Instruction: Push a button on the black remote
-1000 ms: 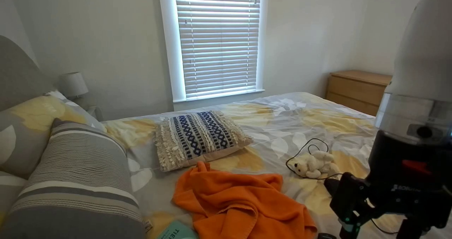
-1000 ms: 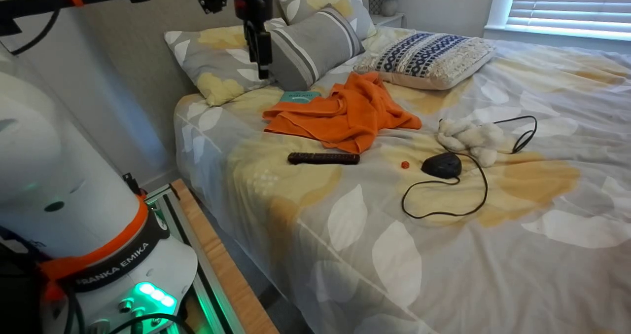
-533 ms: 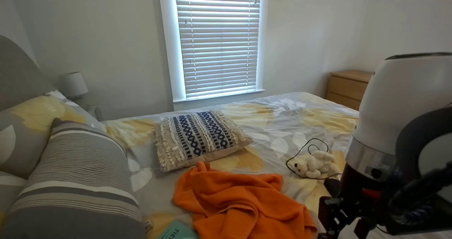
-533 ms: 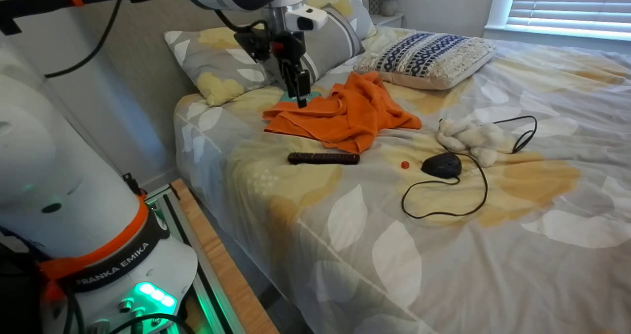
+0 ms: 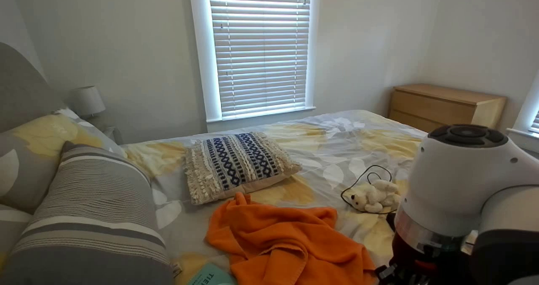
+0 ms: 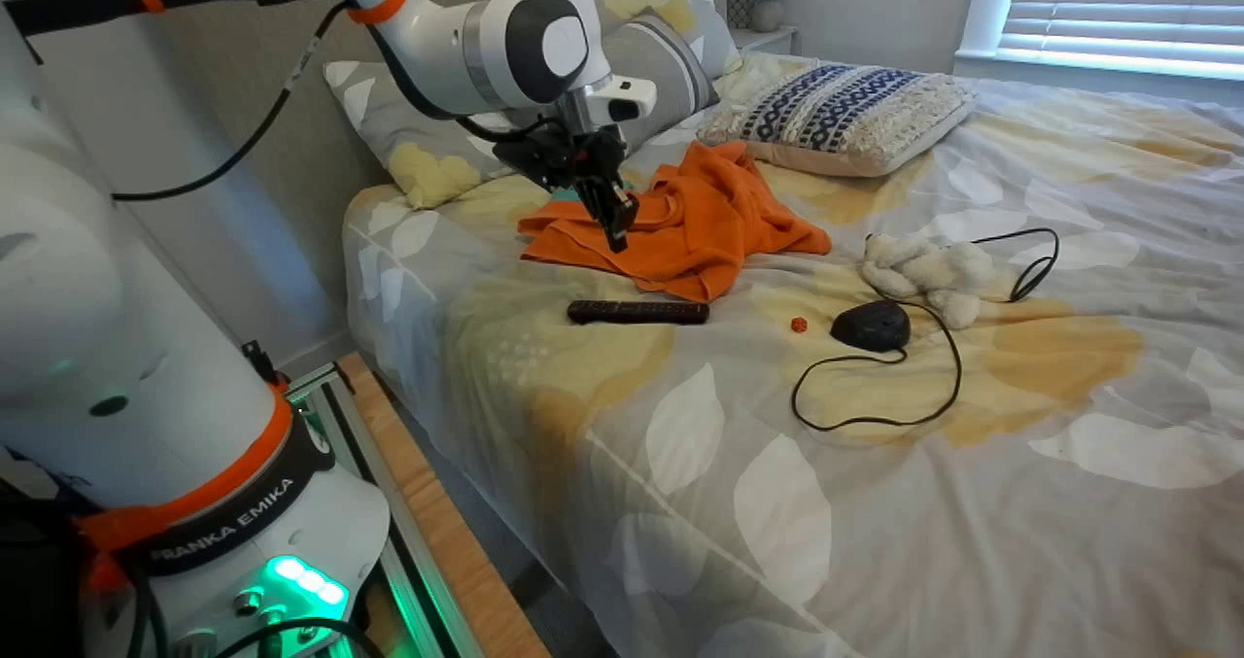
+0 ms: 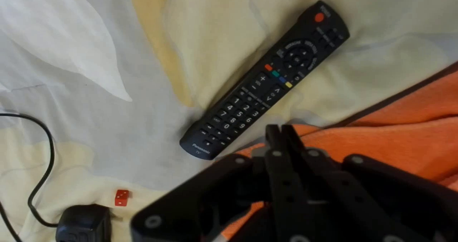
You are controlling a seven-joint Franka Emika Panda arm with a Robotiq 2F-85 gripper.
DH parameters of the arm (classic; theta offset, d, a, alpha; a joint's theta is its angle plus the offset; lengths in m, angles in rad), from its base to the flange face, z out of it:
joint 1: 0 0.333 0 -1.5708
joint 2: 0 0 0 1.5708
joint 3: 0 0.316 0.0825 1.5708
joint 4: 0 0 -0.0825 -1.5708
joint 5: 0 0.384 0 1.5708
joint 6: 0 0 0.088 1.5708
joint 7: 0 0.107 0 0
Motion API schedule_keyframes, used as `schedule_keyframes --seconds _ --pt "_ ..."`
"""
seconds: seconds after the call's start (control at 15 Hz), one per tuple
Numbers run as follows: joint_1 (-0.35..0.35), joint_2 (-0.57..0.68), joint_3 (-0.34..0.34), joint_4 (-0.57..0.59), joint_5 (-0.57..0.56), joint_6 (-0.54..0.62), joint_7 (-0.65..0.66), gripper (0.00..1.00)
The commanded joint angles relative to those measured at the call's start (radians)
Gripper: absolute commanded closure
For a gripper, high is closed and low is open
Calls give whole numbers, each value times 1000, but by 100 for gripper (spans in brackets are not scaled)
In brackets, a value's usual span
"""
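Note:
The black remote (image 7: 247,95) lies face up on the bed in the wrist view, its buttons in plain sight and the red power button (image 7: 319,17) at its far end. My gripper (image 7: 280,128) is shut with nothing between its fingertips, which meet save for a thin slit. The tips appear beside the remote's number-key end, over an orange cloth. In an exterior view the gripper (image 6: 619,240) hangs above the cloth, behind and higher than the remote (image 6: 639,313), apart from it. The arm (image 5: 454,184) fills the lower right of an exterior view, where the remote does not show.
An orange cloth (image 6: 700,216) lies right behind the remote. A red die (image 7: 121,197), a dark corded device (image 6: 872,327) with a looped cable and a white plush toy (image 6: 928,269) lie off to the side. A patterned pillow (image 6: 846,119) and a teal book (image 5: 212,275) are farther off.
The gripper has come down and forward from above the pillows to over the orange cloth, nearer the remote, and its fingers have come together. The remote has not moved.

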Motion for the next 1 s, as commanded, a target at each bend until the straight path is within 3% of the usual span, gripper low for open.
schedule_keyframes --seconds 0.0,0.2,0.27,0.93 --pt "57 96 -101 28 -194 80 187 100" --pt "104 154 -190 53 -330 146 330 100" --pt "64 100 -137 24 -256 110 239 99" --pt "119 177 -202 74 -339 130 325 100"
